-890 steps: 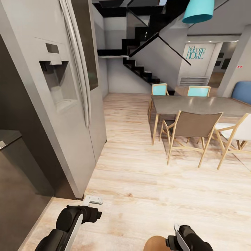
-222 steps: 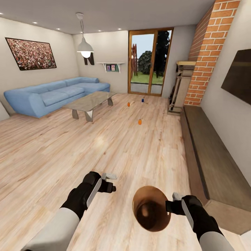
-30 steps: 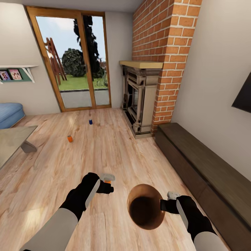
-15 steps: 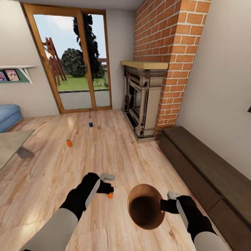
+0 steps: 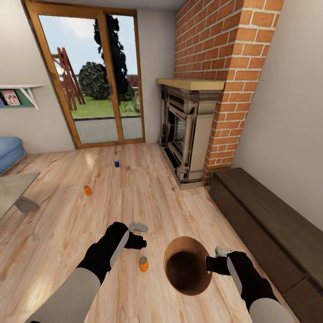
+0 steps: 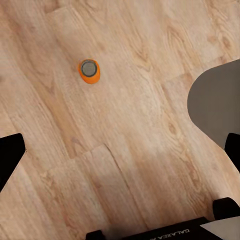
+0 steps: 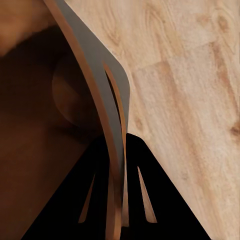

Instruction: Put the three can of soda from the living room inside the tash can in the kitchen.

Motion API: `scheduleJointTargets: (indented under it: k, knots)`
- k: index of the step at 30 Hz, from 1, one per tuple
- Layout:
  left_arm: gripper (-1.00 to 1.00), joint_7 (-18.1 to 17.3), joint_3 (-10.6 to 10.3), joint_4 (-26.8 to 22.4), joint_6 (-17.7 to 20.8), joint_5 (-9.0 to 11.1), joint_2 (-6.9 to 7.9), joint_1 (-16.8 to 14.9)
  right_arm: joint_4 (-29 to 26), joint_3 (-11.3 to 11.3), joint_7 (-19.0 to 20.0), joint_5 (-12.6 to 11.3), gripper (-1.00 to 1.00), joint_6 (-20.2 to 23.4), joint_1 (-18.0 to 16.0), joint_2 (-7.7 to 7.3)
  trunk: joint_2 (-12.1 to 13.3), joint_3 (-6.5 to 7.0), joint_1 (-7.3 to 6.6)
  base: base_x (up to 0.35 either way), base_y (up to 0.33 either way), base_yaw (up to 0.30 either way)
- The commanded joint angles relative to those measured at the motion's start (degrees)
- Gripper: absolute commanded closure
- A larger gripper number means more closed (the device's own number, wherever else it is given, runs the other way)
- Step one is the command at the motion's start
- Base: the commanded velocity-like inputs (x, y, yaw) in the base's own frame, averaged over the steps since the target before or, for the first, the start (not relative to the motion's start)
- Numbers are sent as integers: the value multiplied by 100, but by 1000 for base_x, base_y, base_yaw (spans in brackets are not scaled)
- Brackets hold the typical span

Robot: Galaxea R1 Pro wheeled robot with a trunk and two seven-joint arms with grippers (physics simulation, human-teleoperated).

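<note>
The robot stands in the living room, on the light wood plank floor before the brick fireplace and the glass doors, so the step in hand is the gathering of the cans.

The right gripper is clamped on the rim of the copper-brown trash can; in the right wrist view its fingers sit either side of the bin wall, pinched tight. The bin is carried off the floor at about 5 o'clock in the head view, its dark mouth tilted toward the camera.

The left gripper holds nothing; how wide it stands I cannot tell (its fingers barely show at the edges of the left wrist view).

The nearest orange soda can stands upright on the floor at 6 o'clock, just below that gripper and just beside the bin; it also appears from above in the left wrist view. A second orange can stands at 8 o'clock, the dark blue can beyond it at 9 o'clock, both well apart from the robot.

The next move probably calls for lowering the left arm over the nearest can, closing on its sides, and dropping it into the bin.
</note>
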Motion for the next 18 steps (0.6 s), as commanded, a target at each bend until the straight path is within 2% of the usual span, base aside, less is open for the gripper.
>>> scheduleJointTargets:
  k: [1,18]
  knots:
    - [-100,0,0,-1,0,1,0,1,-2,-3,37,-131,100,13,-2,2,0,1,0,346,80,0]
    - [-100,0,0,-10,-1,8,0,1,-1,-4,37,-131,100,13,-2,3,0,1,0,343,21,0]
